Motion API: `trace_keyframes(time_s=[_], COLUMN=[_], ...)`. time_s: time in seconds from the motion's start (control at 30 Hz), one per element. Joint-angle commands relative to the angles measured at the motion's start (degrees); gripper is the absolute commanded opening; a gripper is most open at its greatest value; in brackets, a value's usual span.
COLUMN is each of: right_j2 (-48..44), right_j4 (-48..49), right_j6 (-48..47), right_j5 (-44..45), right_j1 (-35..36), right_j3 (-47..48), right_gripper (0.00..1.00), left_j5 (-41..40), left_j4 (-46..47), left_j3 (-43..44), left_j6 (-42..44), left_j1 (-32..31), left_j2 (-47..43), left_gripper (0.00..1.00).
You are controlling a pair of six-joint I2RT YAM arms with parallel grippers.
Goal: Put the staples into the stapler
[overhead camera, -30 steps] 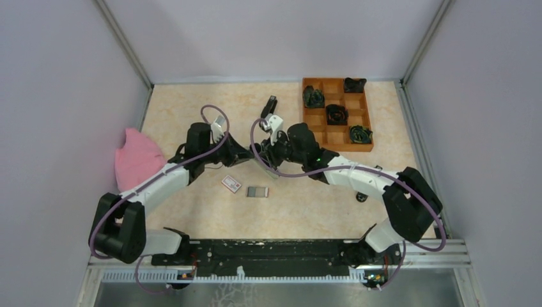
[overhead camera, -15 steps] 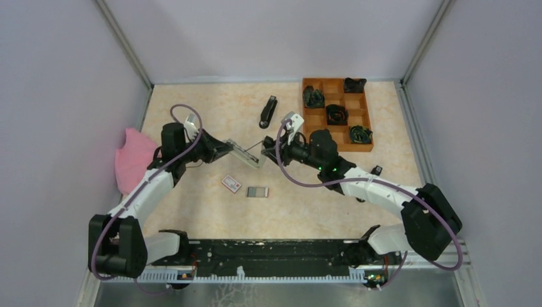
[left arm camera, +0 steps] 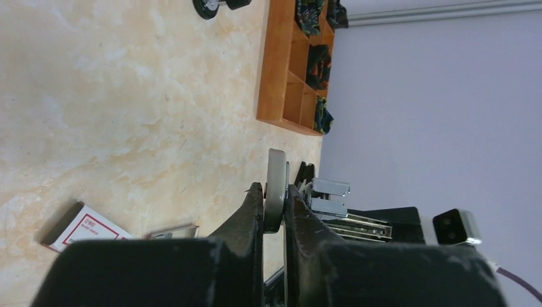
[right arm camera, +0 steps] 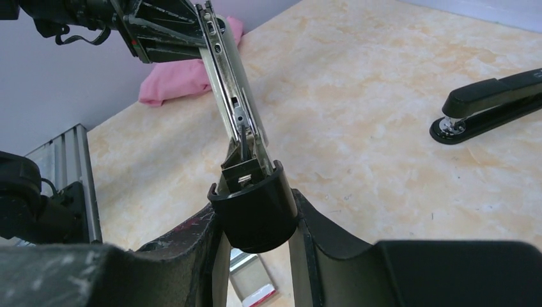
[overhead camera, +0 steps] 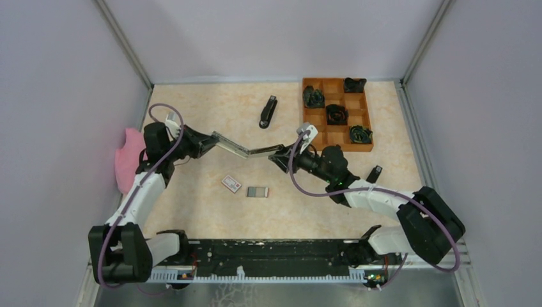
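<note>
DEADLOCK OVER THE BENCH: Two pincers hold an opened stapler (overhead camera: 246, 150) aloft at mid-frame in the overhead view, its silver rail and black-capped arm splayed almost flat. The left pincer (overhead camera: 206, 139) is clamped tight on the thin metal end. The right pincer (overhead camera: 279, 155), partly closed, grips the black cap.

The likely risk is that, with both busy, one must let go to fetch the staples. The narrow hold at the left could then let the hinged stapler swing, twist or drop onto the bench (overhead camera: 192, 109).

The staples (overhead camera: 257, 191), a small grey block, lie on the bench below centre. They are well apart from both pincers and just beside their white-and-red box (overhead camera: 231, 183). A second, black stapler (overhead camera: 268, 112) rests nearer the top.
</note>
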Motion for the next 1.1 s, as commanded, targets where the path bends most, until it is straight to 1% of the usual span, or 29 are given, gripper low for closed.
trace_keyframes(time_s=[0.0, 0.13, 0.3, 0.37, 0.47, 0.5, 0.6, 0.7, 0.77, 0.9, 1.07], right_j2=[2.3, 8.6, 14.8, 16.1, 16.8, 16.8, 15.1, 12.0, 9.5, 3.7, -3.3], right_j4=[11.6, 19.6, 25.9, 27.4, 26.5, 25.9, 22.9, 15.8, 11.6, 2.1, -12.6], right_j6=[1.6, 3.8, 5.7, 5.7, 5.0, 4.8, 4.4, 2.4, 0.8, -2.7, -8.0], right_j5=[-3.8, -6.2, -7.4, -7.4, -7.6, -7.6, -7.2, -5.5, -3.8, 0.0, 2.1], right_j1=[0.4, 0.4, 0.4, 0.4, 0.4, 0.4, 0.4, 0.3, 0.4, 0.4, 0.4], right_j3=[-3.5, -4.8, -5.4, -5.8, -5.8, -5.9, -5.9, -5.4, -5.2, -4.7, -0.3], right_gripper=[0.00, 0.00, 0.00, 0.00, 0.00, 0.02, 0.12, 0.30, 0.38, 0.51, 0.61], left_j5=[-0.3, 1.0, 0.4, -0.5, -2.1, -2.4, -3.1, -3.4, -3.9, -4.2, -2.7], left_j4=[12.0, 17.6, 19.4, 19.5, 19.3, 19.3, 19.4, 19.6, 19.6, 19.6, 19.4], left_j3=[-0.1, -2.2, -3.1, -3.1, -2.7, -2.6, -2.3, -2.7, -3.4, -4.2, -4.5], left_j6=[-11.8, -17.1, -20.4, -21.0, -20.8, -20.5, -19.5, -18.5, -17.7, -16.1, -14.1], left_j1=[1.6, 1.6, 1.6, 1.7, 1.7, 1.7, 1.6, 1.6, 1.6, 1.6, 1.1], left_j2=[-0.4, -1.0, -2.2, -2.7, -3.1, -3.0, -2.6, -2.3, -2.4, -2.1, -1.1], left_gripper=[0.00, 0.00, 0.00, 0.00, 0.00, 0.00, 0.00, 0.00, 0.00, 0.00, 0.00])
